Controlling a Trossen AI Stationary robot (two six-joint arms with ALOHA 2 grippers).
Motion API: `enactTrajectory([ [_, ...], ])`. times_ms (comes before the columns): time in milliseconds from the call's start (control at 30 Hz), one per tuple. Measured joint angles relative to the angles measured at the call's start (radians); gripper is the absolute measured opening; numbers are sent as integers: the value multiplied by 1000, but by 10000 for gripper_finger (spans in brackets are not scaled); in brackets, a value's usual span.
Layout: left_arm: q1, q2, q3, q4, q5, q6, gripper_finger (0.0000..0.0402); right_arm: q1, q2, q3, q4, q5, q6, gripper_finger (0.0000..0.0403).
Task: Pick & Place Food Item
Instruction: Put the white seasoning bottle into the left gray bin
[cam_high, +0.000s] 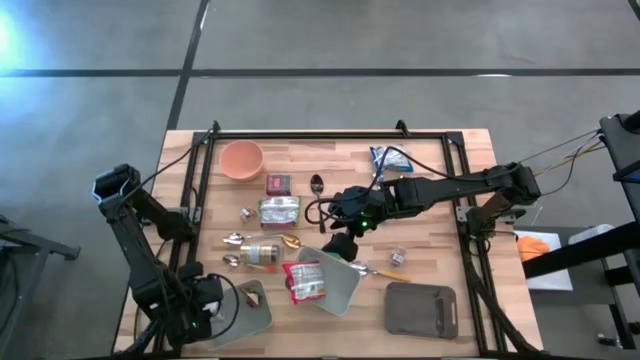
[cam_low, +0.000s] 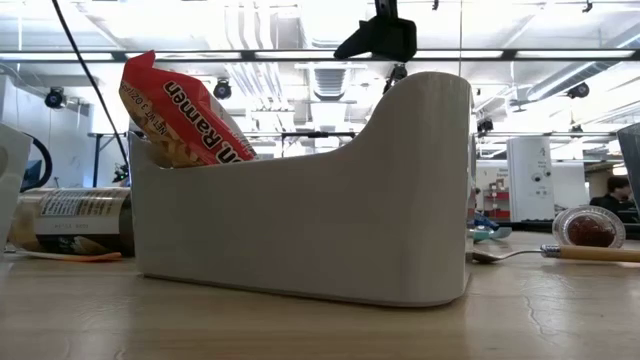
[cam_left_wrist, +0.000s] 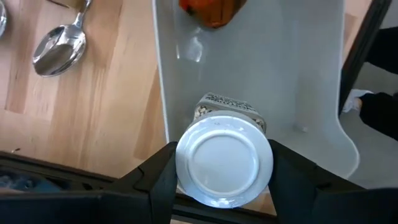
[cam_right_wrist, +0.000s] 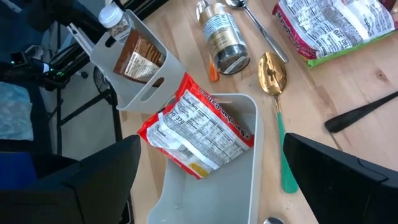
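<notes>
Right claw (cam_high: 345, 244) is hanging over the middle of the light wooden surface (cam_high: 430, 190), its fingers spread wide and gripping nothing. Directly under it, the red-and-white crinkled plastic ramen packet (cam_right_wrist: 196, 134) is lying inside the pale grey plastic bin with one raised end (cam_right_wrist: 245, 186). The packet is leaning against the bin's left wall, with one corner poking above the rim.

Left claw (cam_left_wrist: 224, 186) is working at the near left corner, clenching a round white-lidded bottle (cam_left_wrist: 224, 158) from both sides. The bottle is hanging over the small grey plastic caddy (cam_high: 252, 307).

Judging from this, the ramen packet is looking settled and the bottle is the item in hand. If the bottle is being set down, the left fingers should be letting go only once its base is resting on the caddy floor. The arm should then be rising straight, so that it is not dragging the light caddy along. If the bottle is being lifted, the same straight rise is mattering, clear of the caddy's walls.

For the right arm, any reach to the packet is calling for a pinch on the raised corner, away from the bin's wall. The gold spoon with the green handle (cam_right_wrist: 272, 71) and the glass jar lying on its side (cam_right_wrist: 224, 40) are sitting just beyond the bin, so the travel path should be passing above them.
</notes>
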Motion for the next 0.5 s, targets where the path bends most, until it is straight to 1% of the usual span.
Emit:
enactTrajectory([
  [167,0,22,0,-14,0,4,195,0,0,0,0,0,0,388],
  [333,-4,63,3,-16,-1,48,195,0,0,0,0,0,0,388],
  [500,-14,80,12,-15,-7,61,195,0,0,0,0,0,0,388],
])
